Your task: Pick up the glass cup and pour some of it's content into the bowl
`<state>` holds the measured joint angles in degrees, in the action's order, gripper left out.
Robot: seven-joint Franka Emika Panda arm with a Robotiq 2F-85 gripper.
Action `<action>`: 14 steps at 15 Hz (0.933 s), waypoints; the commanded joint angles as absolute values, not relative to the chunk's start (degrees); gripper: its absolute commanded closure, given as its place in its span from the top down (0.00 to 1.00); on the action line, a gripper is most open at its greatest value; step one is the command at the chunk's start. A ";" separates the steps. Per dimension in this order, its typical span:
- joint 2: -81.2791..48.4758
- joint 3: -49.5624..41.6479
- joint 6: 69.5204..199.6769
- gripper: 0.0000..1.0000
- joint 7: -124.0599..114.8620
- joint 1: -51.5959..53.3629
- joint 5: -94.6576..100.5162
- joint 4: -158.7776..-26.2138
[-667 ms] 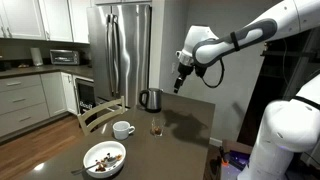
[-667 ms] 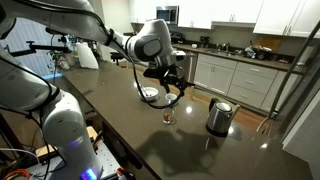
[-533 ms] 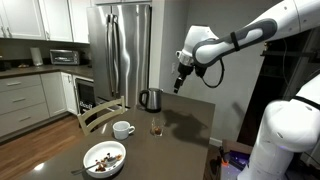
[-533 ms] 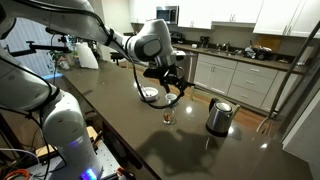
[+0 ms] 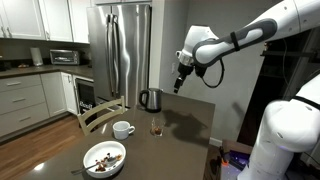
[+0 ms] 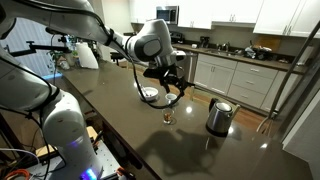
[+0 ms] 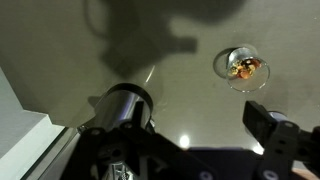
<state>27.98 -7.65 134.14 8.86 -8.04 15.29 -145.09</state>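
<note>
The glass cup (image 5: 156,127) stands upright on the dark table, with brownish content at its bottom. It also shows in an exterior view (image 6: 168,115). In the wrist view the glass cup (image 7: 242,68) is seen from above, with the content (image 7: 245,68) inside. My gripper (image 5: 180,84) hangs well above the table, higher than the cup and off to its side, open and empty. It also shows in an exterior view (image 6: 172,90) and in the wrist view (image 7: 198,122), with the jaws spread wide. The white bowl (image 5: 105,157) with dark food bits sits at the table's near end.
A white handled mug (image 5: 123,129) stands between bowl and glass cup. A steel kettle (image 5: 150,99) stands at the far end of the table; it also shows in an exterior view (image 6: 219,116) and in the wrist view (image 7: 125,103). A chair (image 5: 98,114) stands at the table's side.
</note>
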 commanded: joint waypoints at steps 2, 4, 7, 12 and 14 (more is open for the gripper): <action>24.82 -5.51 133.37 1.00 5.22 -8.16 15.00 -142.45; 21.29 -2.63 131.47 1.00 -0.58 -8.28 15.20 -139.21; 15.97 1.35 127.24 1.00 -9.89 -8.37 16.18 -133.53; 8.59 1.95 114.41 1.00 -21.42 -7.79 14.27 -123.32; 6.93 0.34 110.58 1.00 -23.24 -7.74 11.82 -120.61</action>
<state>10.57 2.22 116.43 -20.05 -7.92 14.74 -126.11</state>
